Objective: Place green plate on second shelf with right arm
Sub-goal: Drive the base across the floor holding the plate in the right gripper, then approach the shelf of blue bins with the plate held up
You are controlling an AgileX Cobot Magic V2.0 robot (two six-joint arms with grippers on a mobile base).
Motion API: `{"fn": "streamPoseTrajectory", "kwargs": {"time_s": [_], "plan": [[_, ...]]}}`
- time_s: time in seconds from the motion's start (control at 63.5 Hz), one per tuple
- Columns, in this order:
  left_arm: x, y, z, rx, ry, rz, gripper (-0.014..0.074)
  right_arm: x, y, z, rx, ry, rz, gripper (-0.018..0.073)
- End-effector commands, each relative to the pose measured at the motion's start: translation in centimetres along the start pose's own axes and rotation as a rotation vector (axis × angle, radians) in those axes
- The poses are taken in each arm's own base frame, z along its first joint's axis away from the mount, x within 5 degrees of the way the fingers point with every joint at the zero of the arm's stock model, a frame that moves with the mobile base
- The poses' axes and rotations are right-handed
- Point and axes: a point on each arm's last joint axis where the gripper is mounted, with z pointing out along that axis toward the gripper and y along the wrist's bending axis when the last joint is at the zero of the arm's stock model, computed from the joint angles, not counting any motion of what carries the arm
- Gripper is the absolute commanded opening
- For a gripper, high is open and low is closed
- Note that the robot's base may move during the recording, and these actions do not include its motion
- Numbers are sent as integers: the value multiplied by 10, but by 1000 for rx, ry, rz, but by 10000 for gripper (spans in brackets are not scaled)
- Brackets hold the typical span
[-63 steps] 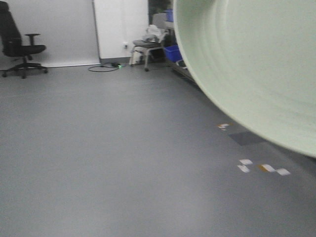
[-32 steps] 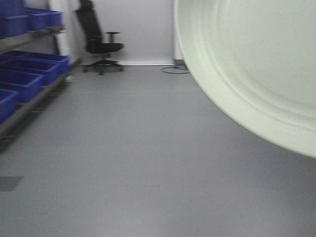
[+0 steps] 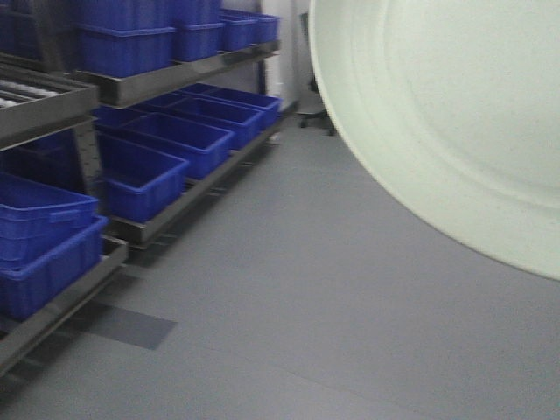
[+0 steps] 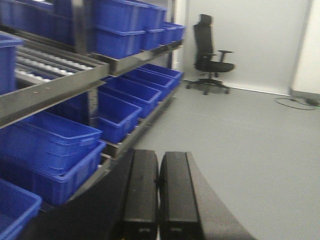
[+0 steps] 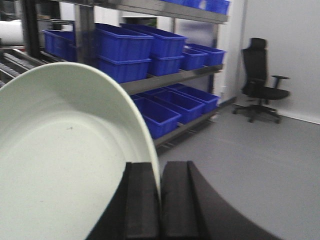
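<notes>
A grey floor (image 3: 289, 289) runs to a pale wall where a chair (image 4: 212, 55) stands. A long rack (image 5: 150, 82) lies to the left of and ahead of the right gripper (image 5: 160, 200), with rows of blue bins (image 3: 140, 175) on its levels. The plate (image 5: 55, 165) hangs left of that gripper, tilted on edge. The gripper is clenched on the plate's rim, and the hollow side faces the wrist camera. The left gripper (image 4: 159, 195) is closed on nothing.

This looks like the carry toward the rack. To do it well, face the second shelf squarely and find a gap between the bins; none shows clearly yet. Level the plate before it goes in so the far rim clears the shelf lip. Hold the clamp firm, since a rim pinch can let the plate swing.
</notes>
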Motion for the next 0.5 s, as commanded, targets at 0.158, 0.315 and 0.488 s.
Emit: {"fn": "streamPoseTrajectory", "kwargs": {"time_s": [0.158,0.315,0.488], "plan": [[5,0,0,7,-58,-7,131,-14,4,0,-48,-57,-5,30],[5,0,0,7,-58,-7,131,-14,4,0,-49,-57,-5,30],[5,0,0,7,-58,-7,131,-14,4,0,-49,-57,-5,30]]}}
